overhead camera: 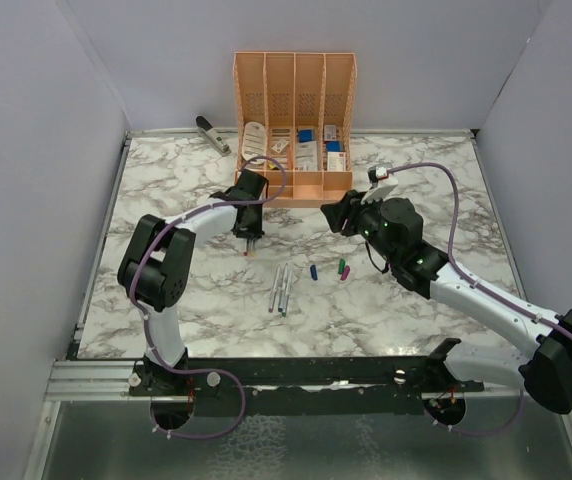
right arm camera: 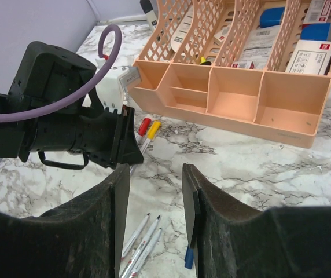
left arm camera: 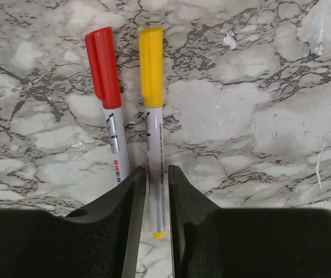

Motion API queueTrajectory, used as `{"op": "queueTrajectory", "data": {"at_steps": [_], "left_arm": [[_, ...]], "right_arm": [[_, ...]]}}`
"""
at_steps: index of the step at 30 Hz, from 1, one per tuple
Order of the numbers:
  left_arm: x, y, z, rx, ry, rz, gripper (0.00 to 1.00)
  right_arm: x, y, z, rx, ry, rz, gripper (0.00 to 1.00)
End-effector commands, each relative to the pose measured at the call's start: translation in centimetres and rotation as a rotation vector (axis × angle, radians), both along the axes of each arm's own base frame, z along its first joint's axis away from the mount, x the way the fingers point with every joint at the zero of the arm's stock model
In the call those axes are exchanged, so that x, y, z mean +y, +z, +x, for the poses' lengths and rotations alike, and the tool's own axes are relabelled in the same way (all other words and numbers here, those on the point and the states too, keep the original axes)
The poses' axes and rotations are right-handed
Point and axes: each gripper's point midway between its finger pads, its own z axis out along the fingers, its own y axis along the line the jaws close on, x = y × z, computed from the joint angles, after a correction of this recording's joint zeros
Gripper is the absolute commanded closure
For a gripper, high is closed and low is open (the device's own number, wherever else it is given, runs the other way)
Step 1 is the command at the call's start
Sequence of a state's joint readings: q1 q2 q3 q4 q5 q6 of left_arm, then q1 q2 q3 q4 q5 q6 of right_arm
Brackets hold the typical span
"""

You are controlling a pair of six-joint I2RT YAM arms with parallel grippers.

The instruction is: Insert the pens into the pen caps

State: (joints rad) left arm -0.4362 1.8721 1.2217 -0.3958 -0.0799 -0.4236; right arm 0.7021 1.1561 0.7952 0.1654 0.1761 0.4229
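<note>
Two pens already wear caps: the red-capped pen [left arm camera: 109,104] and the yellow-capped pen [left arm camera: 151,110] lie side by side on the marble tabletop [overhead camera: 186,190], just in front of the peach organizer's [overhead camera: 311,187] left end. The left gripper [left arm camera: 157,169] points down over them, its jaws narrowly apart on either side of the yellow-capped pen's barrel. Whether they pinch it cannot be told.

Further out from the organizer's front, three uncapped pens [overhead camera: 281,288] lie close together, almost parallel. The blue cap [overhead camera: 313,271] is nearer the organizer than they are, with the green cap [overhead camera: 341,266] and magenta cap [overhead camera: 345,272] side by side towards its right end.

The right gripper [right arm camera: 154,174] hangs before the organizer's right half, jaws apart with nothing between them. A grey stapler [overhead camera: 211,133] lies beyond the organizer's left side.
</note>
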Motion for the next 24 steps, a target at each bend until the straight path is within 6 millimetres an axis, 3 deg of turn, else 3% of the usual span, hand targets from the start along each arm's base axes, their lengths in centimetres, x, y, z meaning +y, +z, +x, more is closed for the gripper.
{"op": "queueTrajectory", "data": {"at_steps": [1, 9, 16, 20, 24], "left_arm": [[0.7, 0.8, 1.1, -0.027, 0.01, 0.033, 0.73], [-0.1, 2.1, 1.7, -0.049, -0.003, -0.004, 0.71], [-0.7, 5.6, 1.5, -0.112, -0.019, -0.067, 0.71], [-1.1, 6.6, -0.1, -0.107, -0.056, -0.116, 0.71], [-1.6, 7.4, -3.3, -0.09, -0.112, -0.177, 0.71]], "right_arm": [[-0.3, -0.2, -0.2, 0.012, -0.013, 0.002, 0.6], [0.0, -0.1, 0.0, 0.01, -0.008, 0.007, 0.6], [-0.9, -0.3, 0.7, 0.008, -0.069, -0.002, 0.61], [-1.6, -1.7, 1.0, 0.051, -0.128, -0.014, 0.62], [-1.9, -4.1, 1.0, 0.131, -0.157, -0.025, 0.6]]}}
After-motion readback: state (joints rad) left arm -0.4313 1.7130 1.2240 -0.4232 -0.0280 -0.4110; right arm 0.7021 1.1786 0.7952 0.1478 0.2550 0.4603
